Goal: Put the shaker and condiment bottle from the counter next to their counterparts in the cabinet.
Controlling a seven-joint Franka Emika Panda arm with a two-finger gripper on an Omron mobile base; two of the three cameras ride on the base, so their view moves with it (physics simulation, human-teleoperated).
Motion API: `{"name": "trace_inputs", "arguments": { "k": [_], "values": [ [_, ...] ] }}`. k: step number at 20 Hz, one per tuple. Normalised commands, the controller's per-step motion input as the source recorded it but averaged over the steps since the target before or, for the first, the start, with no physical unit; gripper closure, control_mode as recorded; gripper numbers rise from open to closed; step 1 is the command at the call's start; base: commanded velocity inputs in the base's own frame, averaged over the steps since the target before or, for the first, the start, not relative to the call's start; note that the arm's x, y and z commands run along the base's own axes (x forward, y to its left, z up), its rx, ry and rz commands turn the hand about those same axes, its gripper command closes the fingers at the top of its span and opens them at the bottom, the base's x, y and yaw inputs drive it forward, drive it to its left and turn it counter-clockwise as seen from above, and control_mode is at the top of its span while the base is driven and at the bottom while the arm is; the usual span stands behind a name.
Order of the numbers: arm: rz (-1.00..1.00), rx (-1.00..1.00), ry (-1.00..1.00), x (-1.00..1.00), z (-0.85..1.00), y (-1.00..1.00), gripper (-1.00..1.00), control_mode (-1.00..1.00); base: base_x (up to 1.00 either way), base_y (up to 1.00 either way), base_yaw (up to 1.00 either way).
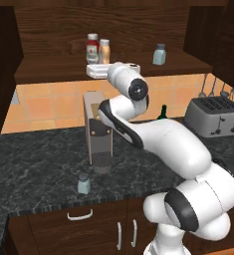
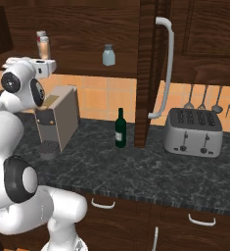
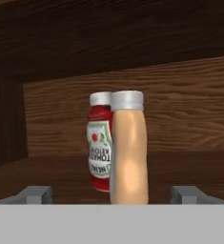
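— Dark wood is all around us up at the cabinet (image 1: 49, 69). Where is the condiment bottle (image 3: 128, 147)?

— We see it standing on the shelf, right beside the red bottle (image 3: 99, 143). Our gripper (image 3: 111, 194) is open, with one finger (image 3: 35, 194) on each side of it, not touching.

— And the shaker (image 1: 83, 184)?

— We see it down on the black tabletop (image 1: 39, 164), near the front edge, by the coffee machine (image 1: 98, 134). The other shaker (image 1: 159, 54) sits far along the shelf.

Condiment bottle (image 3: 128, 147) upright on cabinet (image 1: 49, 69) shelf, just before red bottle (image 3: 99, 143), between tool (image 3: 111, 194) tips
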Motion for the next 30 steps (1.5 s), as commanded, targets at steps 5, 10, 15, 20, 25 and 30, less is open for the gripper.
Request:
{"name": "trace_inputs", "arguments": {
  "k": [5, 10, 15, 20, 25, 30],
  "values": [
    [-0.08, 0.03, 0.01, -0.54, 0.00, 0.00, -1.00, -1.00, 0.00, 0.00, 0.00],
    [-0.10, 0.00, 0.00, -0.51, 0.00, 0.03, -1.00, -1.00, 0.00, 0.00, 0.00],
    [-0.10, 0.00, 0.00, -0.56, 0.00, 0.05, -1.00, -1.00, 0.00, 0.00, 0.00],
    [-0.10, 0.00, 0.00, -0.56, 0.00, 0.07, -1.00, -1.00, 0.00, 0.00, 0.00],
    [-0.09, 0.00, 0.01, -0.36, -0.10, 0.07, -1.00, -1.00, 0.00, 0.00, 0.00],
    [-0.08, 0.00, 0.01, -0.26, -0.29, 0.08, -1.00, -1.00, 0.00, 0.00, 0.00]
  ]
}}
